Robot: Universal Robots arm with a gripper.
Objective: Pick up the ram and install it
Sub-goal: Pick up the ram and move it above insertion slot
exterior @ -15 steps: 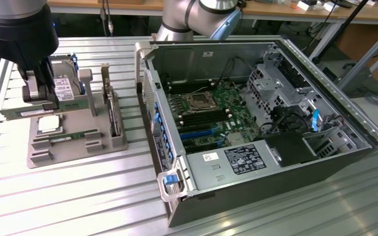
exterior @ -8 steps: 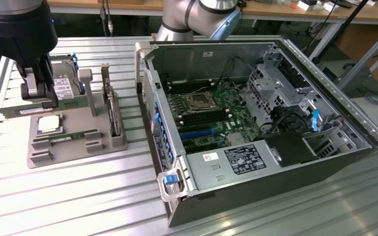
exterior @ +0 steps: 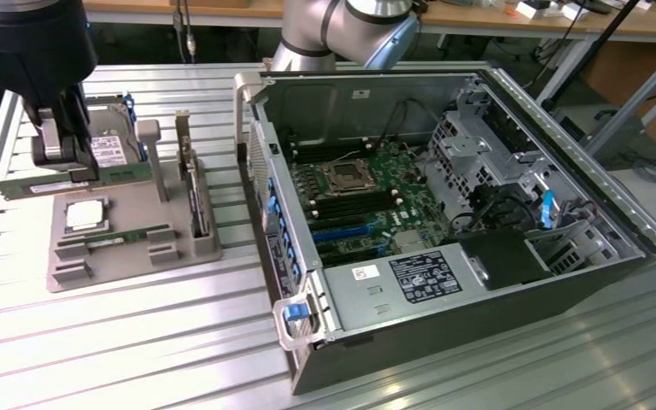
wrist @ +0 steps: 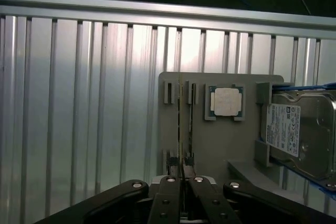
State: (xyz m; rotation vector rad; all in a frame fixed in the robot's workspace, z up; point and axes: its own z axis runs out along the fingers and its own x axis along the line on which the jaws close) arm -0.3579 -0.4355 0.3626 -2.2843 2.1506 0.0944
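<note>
You see gripper (exterior: 69, 161) (wrist: 181, 183) jaws pinching ram (exterior: 32, 184) (wrist: 180, 129) | over grey tray (exterior: 134, 260) | open computer case (exterior: 511, 290) beside.

Silver-grey tubular arm (exterior: 305, 34) with a rounded grey-blue joint housing (exterior: 388, 38). Bulky black cylindrical wrist section (exterior: 20, 43). Matte black gripper (wrist: 181, 181), angled linkage bars (wrist: 105, 203) either side, dotted with small round silver screws (wrist: 137, 184).
</note>
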